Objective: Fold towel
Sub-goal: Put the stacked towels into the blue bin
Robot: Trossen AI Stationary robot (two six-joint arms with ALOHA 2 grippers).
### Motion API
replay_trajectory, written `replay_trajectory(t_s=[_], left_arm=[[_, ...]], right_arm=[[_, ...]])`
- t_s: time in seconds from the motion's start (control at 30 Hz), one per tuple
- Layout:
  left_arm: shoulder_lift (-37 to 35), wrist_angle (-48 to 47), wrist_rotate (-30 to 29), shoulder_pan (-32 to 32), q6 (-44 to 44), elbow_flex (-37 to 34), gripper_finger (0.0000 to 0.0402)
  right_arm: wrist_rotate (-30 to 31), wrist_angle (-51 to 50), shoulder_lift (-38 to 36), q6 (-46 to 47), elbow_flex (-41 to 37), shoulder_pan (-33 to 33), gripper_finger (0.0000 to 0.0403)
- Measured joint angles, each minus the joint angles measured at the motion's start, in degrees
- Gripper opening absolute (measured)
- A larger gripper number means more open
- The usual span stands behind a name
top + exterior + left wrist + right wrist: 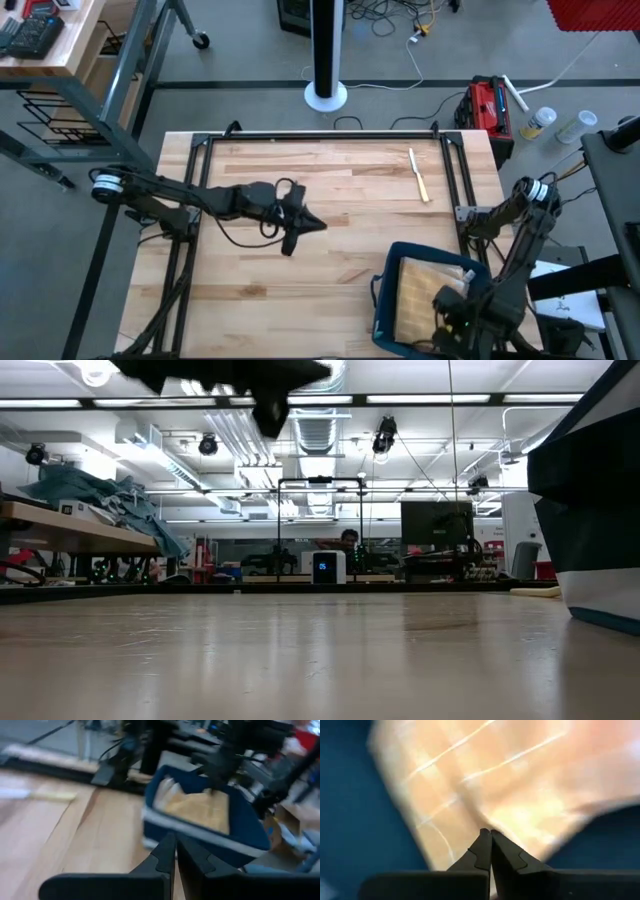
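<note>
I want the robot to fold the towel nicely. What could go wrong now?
The towel lies inside the blue bin, and the right gripper is above it with fingers shut, so it could poke the cloth without catching it. If it does grab, the towel might snag on the bin's wall or drag the bin. The left gripper is moving fast over the table, a short way from the bin, so it could help soon.

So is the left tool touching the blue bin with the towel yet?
Apart. The high view shows the left tool shut over bare table, with a clear stretch of wood between it and the blue bin.
</note>
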Motion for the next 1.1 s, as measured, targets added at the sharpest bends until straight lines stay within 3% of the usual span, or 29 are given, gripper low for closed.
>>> replay_trajectory(t_s=[0.1,0.23,0.47,0.77,0.97,1.1], left_arm=[[2.5,-3.8,-0.7,-3.3,5.7,6.6,0.0009],[10.3,-7.9,-4.3,-7.6,11.6,16.4,0.0009],[28.1,-16.1,-7.7,-9.6,15.6,34.0,0.0009],[46.4,-28.7,-7.7,-9.9,17.9,58.4,0.0009],[55.2,-40.9,-7.6,-10.6,20.4,74.1,0.0009],[58.7,-43.7,-7.5,-11.1,20.7,79.7,0.0003]], right_arm=[[0.0,-10.5,-0.4,0.4,1.8,0.0,0.0],[0.0,-17.2,-0.3,0.1,1.5,-0.5,0.0],[2.6,-17.5,-0.4,-0.1,1.4,-0.6,0.0],[14.1,-16.3,-2.4,-3.8,1.3,-0.1,0.0],[12.5,-16.0,-3.1,-2.1,-3.3,-0.1,0.0],[10.5,-11.0,-4.2,-1.5,-8.6,0.2,0.0]])
